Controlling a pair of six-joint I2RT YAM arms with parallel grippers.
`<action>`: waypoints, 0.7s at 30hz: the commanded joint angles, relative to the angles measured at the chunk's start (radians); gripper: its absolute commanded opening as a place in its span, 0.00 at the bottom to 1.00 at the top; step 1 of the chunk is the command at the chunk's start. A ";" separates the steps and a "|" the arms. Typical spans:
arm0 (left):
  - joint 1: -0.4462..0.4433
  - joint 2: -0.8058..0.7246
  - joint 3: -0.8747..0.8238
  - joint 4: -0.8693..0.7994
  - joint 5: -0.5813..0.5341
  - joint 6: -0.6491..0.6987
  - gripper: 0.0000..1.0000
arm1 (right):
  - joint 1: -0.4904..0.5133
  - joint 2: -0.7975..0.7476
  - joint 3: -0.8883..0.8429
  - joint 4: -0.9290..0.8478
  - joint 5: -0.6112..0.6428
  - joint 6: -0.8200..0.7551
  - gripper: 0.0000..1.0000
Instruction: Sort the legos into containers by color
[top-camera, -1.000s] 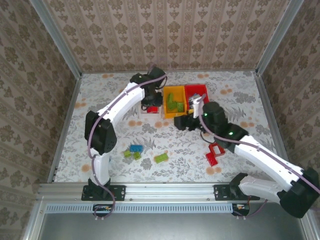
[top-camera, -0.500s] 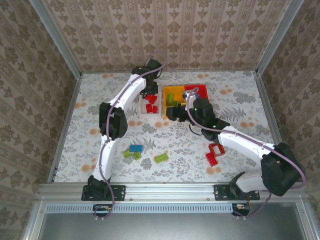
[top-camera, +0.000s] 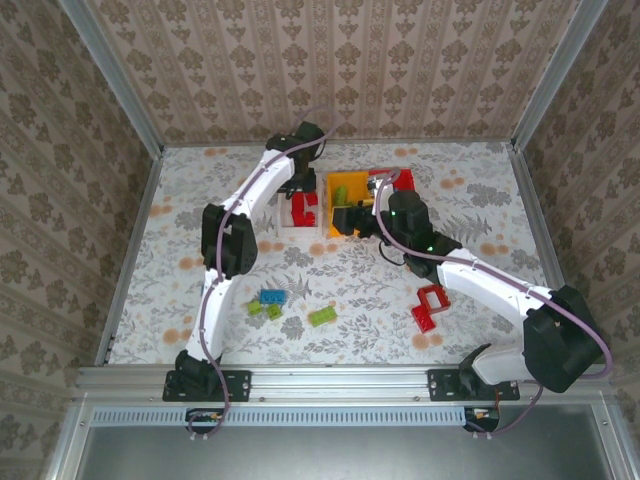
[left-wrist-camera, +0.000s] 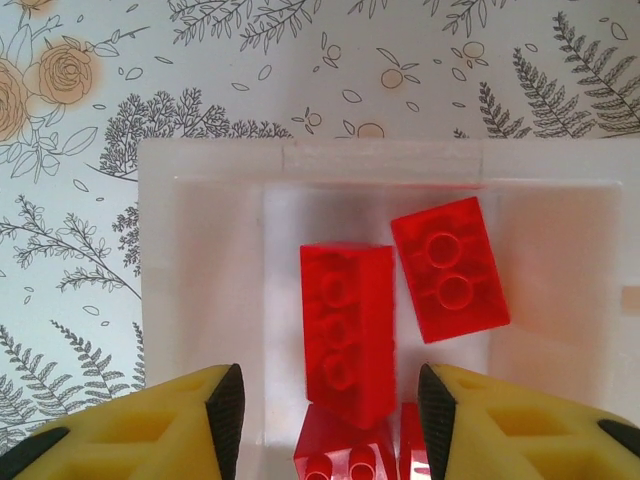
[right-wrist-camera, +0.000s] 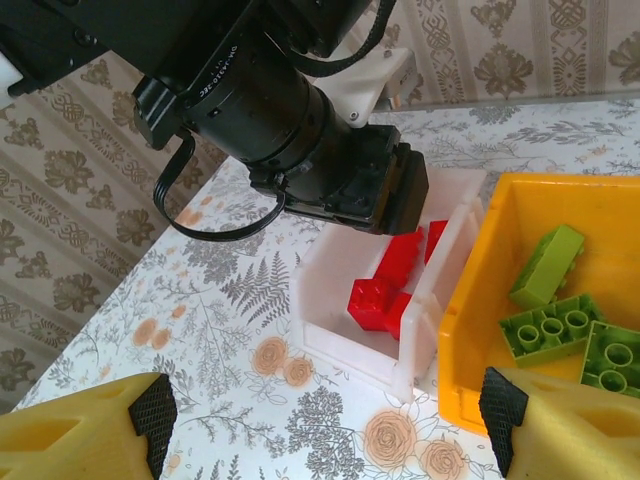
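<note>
left end effector (left-wrist-camera: 328, 415) hangs open over the white bin (left-wrist-camera: 165, 300) of red bricks (left-wrist-camera: 347, 330) — right end effector (right-wrist-camera: 325, 425) wide open too, by the yellow bin (right-wrist-camera: 470, 295)

Tabletop (top-camera: 500, 190): a pale sheet printed with grey ferns, leafy sprigs and orange roses. Back wall (top-camera: 340, 70), left wall (top-camera: 50, 200) and right wall (top-camera: 600, 200): beige paper with a repeating damask motif, enclosing the tabletop on three sides. Left post (top-camera: 115, 75) and right post (top-camera: 560, 70): metal, rising from the far corners. Rail (top-camera: 340, 380): metal, along the near edge. Ridged strip (top-camera: 340, 415): just below the rail. Grey panel (top-camera: 340, 450): lowest band of the top view.
</note>
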 joint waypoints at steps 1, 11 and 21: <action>-0.011 -0.107 0.020 -0.034 -0.005 -0.005 0.51 | -0.007 -0.020 0.025 -0.047 -0.011 -0.054 0.83; 0.002 -0.466 -0.259 0.027 0.037 -0.085 0.51 | 0.022 -0.088 -0.039 -0.114 0.022 -0.142 0.82; 0.215 -1.051 -0.901 0.078 0.224 -0.228 0.49 | 0.150 -0.056 -0.026 -0.150 0.087 -0.229 0.82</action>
